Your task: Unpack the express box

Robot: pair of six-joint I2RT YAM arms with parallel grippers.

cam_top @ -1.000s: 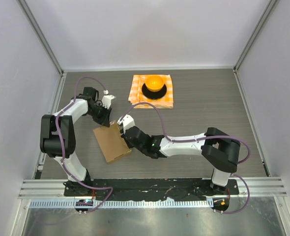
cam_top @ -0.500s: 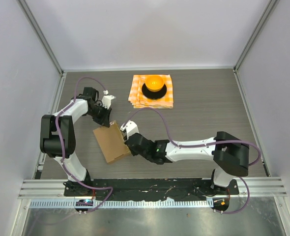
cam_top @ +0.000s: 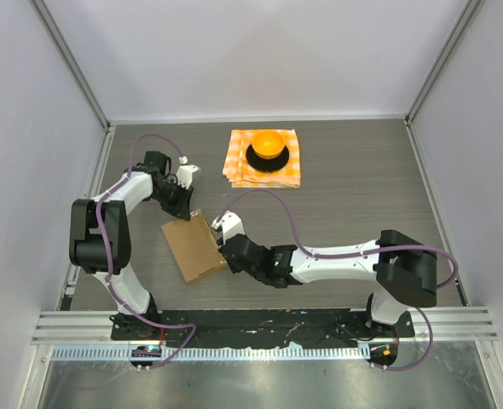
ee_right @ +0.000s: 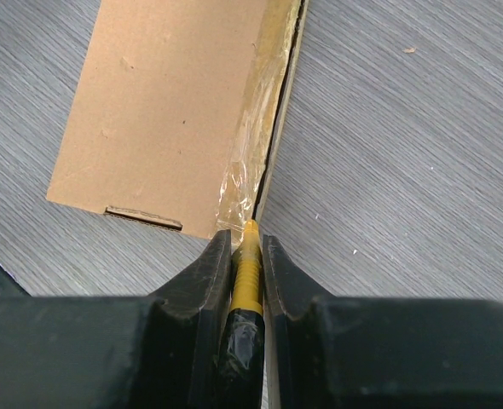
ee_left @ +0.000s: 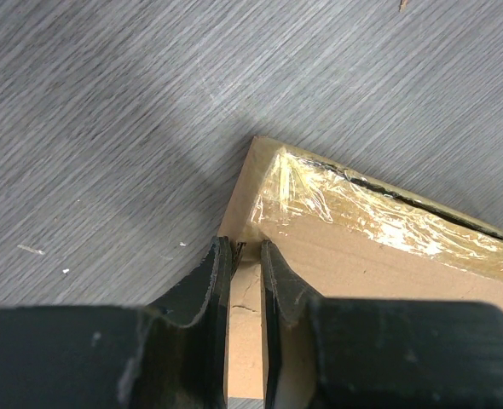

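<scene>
The express box [cam_top: 193, 247] is a flat brown cardboard mailer lying on the table left of centre. My left gripper [cam_top: 186, 207] is at its far corner, and in the left wrist view the left gripper [ee_left: 245, 256] is shut on the box's [ee_left: 379, 256] thin cardboard edge beside crinkled clear tape. My right gripper [cam_top: 227, 245] is at the box's right side. It is shut on a cutter [ee_right: 248, 273] with a yellow tip and a black body. The tip touches the taped seam at the corner of the box [ee_right: 166, 102].
An orange-checkered cloth [cam_top: 239, 166] lies at the back centre, with a black plate and an orange bowl [cam_top: 267, 143] on it. Grey walls close in the table on three sides, and a metal rail [cam_top: 260, 328] runs along the near edge.
The right gripper with the cutter has slid a little toward the near side along the box's right edge, and its forearm has swung lower. The left gripper and the box have stayed put.
</scene>
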